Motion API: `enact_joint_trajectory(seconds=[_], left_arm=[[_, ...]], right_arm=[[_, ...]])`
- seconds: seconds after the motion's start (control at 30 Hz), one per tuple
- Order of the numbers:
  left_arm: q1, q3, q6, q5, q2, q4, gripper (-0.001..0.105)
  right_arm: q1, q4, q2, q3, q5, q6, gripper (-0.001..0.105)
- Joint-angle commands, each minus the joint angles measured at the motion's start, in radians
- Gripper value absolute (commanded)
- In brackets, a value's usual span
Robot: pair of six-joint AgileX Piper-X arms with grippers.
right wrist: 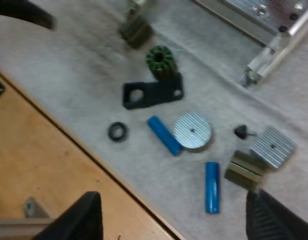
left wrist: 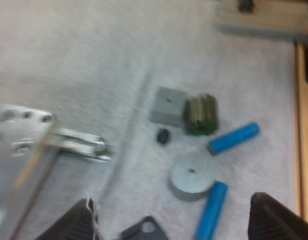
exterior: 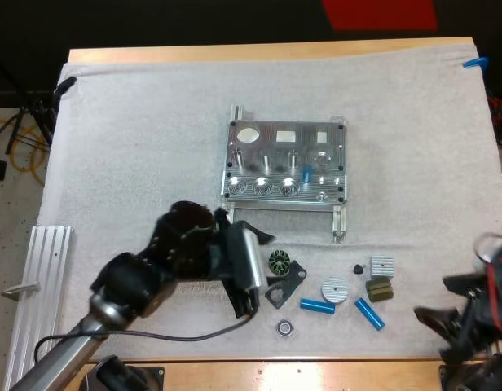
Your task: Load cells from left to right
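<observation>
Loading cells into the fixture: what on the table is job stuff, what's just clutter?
Job:
fixture
loose cells
seated cell

Clutter:
disc
finned block
olive block
green stator
black bracket
ring
knob
rail

The wooden tabletop (exterior: pixel 267 54) carries a white mat (exterior: pixel 137 147). On the mat, a metal fixture (exterior: pixel 285 163) lies beyond the left tool (exterior: pixel 255 275). A black bracket (exterior: pixel 288 287), ribbed disc (exterior: pixel 334 289) and two blue cylinders (exterior: pixel 317 306) lie between it and the right tool (exterior: pixel 453 303).
</observation>
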Motion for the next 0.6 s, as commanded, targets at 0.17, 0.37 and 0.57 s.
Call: enact_joint_trajectory(seconds=[0.17, 0.37, 0.57], left_arm=[[-0.161, -0.006, 0.068, -0.044, 0.126, -0.003, 0.061], [-0.293, -0.006, 0.114, -0.178, 0.289, -0.028, 0.061], [-0.352, -0.027, 0.101, -0.236, 0.47, -0.039, 0.053]], right_arm=[[-0.007, 0.011, -0.117, 0.033, -0.046, -0.145, 0.06], [-0.007, 0.011, -0.126, 0.033, -0.045, -0.207, 0.06], [-0.007, 0.011, -0.126, 0.033, -0.041, -0.205, 0.06]])
